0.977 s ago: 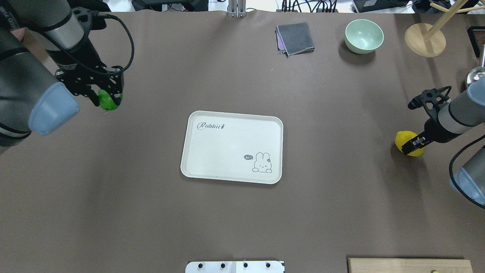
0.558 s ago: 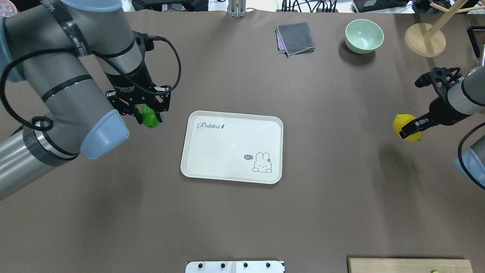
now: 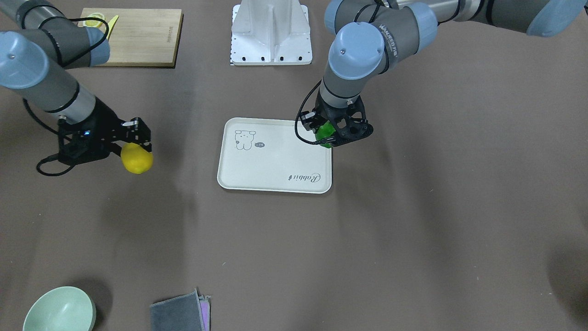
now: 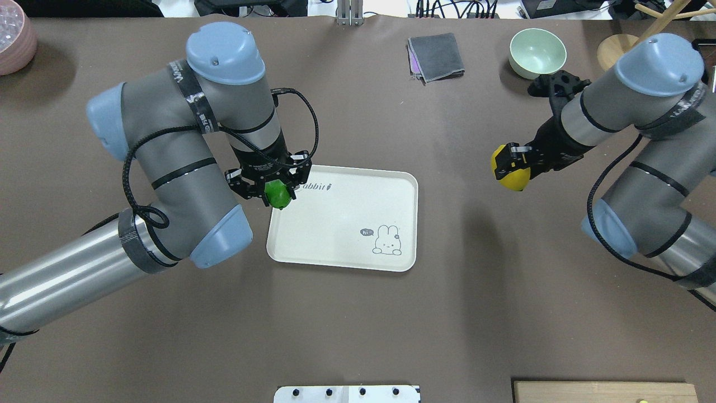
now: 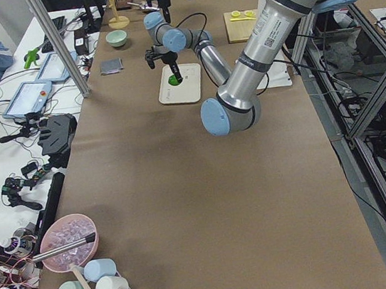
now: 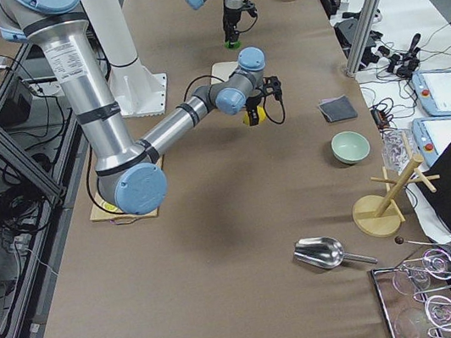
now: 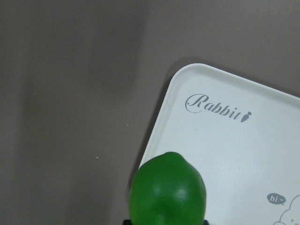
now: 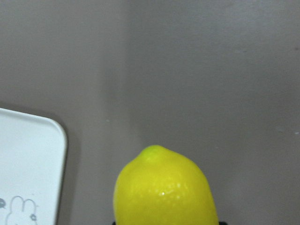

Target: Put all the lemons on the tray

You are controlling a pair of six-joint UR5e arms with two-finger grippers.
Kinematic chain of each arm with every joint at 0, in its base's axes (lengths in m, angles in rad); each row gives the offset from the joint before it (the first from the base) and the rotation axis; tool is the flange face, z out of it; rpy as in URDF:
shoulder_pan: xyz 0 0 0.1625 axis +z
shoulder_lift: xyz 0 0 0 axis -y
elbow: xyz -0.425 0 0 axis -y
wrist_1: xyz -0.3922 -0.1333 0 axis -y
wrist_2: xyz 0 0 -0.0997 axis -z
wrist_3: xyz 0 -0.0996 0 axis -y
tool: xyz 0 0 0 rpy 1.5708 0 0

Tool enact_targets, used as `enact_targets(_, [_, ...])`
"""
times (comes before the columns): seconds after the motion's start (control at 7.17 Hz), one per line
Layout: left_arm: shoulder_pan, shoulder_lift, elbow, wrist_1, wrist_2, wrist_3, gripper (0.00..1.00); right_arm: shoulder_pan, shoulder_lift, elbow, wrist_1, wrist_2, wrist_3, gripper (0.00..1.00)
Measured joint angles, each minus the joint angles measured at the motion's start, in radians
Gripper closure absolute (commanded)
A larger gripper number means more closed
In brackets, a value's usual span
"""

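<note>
The cream-white tray (image 4: 347, 224) with the "Rabbit" script lies at the table's middle; it also shows in the front view (image 3: 271, 170). My left gripper (image 4: 274, 193) is shut on the green lemon (image 4: 278, 195) and holds it in the air over the tray's far left corner; the lemon also shows in the front view (image 3: 325, 133) and the left wrist view (image 7: 168, 190). My right gripper (image 4: 510, 165) is shut on the yellow lemon (image 4: 512, 174) and holds it above the bare table to the right of the tray; it also shows in the front view (image 3: 136, 158) and the right wrist view (image 8: 164, 187).
A folded grey cloth (image 4: 435, 56), a pale green bowl (image 4: 537, 51) and a wooden stand (image 4: 626, 56) sit at the far edge. A wooden cutting board (image 3: 133, 30) with lemon slices (image 3: 94, 19) lies near the robot's base. A pink bowl (image 4: 14, 42) is at the far left.
My left gripper has carried the green lemon right, to over the tray's corner. My right gripper has lifted the yellow lemon and carried it left toward the tray.
</note>
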Motion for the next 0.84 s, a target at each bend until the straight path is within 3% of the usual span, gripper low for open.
enact_targets(0.14, [0.019,0.0,0.026,-0.051,0.024,-0.06,1.0,-0.056,0.057,-0.019,0.0,-0.034,0.096,1.0])
enact_targets(0.28, [0.032,0.0,0.041,-0.081,0.044,-0.097,0.89,-0.102,0.133,-0.067,-0.001,-0.055,0.182,1.0])
enact_targets(0.42, [0.041,0.001,0.059,-0.12,0.062,-0.145,0.68,-0.137,0.217,-0.137,0.0,-0.071,0.246,1.0])
enact_targets(0.56, [0.045,0.005,0.085,-0.187,0.074,-0.209,0.41,-0.161,0.274,-0.192,0.0,-0.083,0.278,1.0])
enact_targets(0.7, [0.047,0.011,0.109,-0.247,0.08,-0.253,0.02,-0.176,0.304,-0.22,0.001,-0.089,0.304,1.0])
enact_targets(0.84, [0.047,0.013,0.12,-0.275,0.082,-0.271,0.02,-0.19,0.317,-0.232,0.005,-0.091,0.327,1.0])
